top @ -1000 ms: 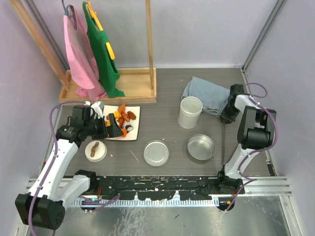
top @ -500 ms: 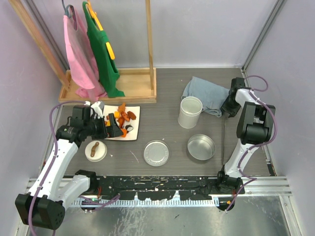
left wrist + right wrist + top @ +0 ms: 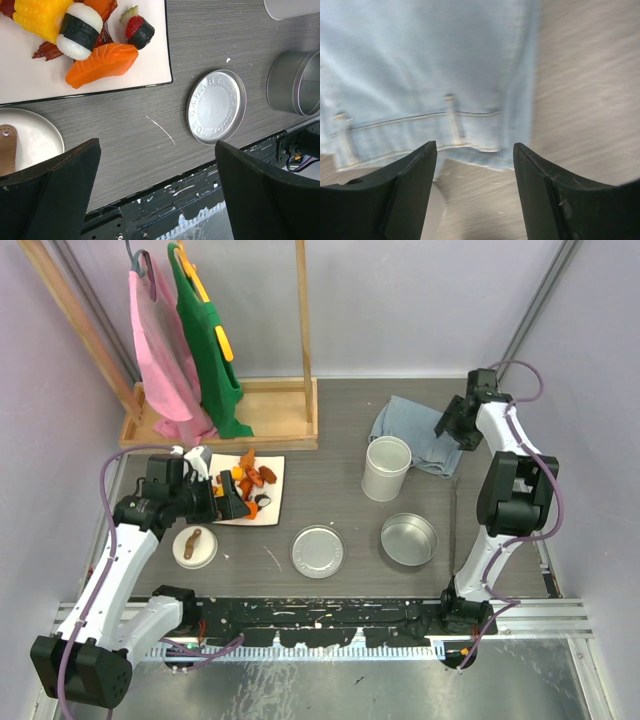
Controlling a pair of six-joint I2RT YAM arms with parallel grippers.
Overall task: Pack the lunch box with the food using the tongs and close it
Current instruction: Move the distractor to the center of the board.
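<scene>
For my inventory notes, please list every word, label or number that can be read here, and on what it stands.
On the flat steel lid: raised lettering in a ring, too faint to read with certainty.
No other text shows in any view.

Pale lavender walls [image 3: 400, 300] close in a dark grey wood-grain table [image 3: 330, 430] under even light. At its far left stands a wooden rack [image 3: 270, 412], with a pink garment [image 3: 160, 360] and a green garment [image 3: 205, 350] on hangers. A crumpled light-blue denim cloth [image 3: 420, 435] lies at the far right. A metal rail [image 3: 570, 615] runs along the near edge.
</scene>
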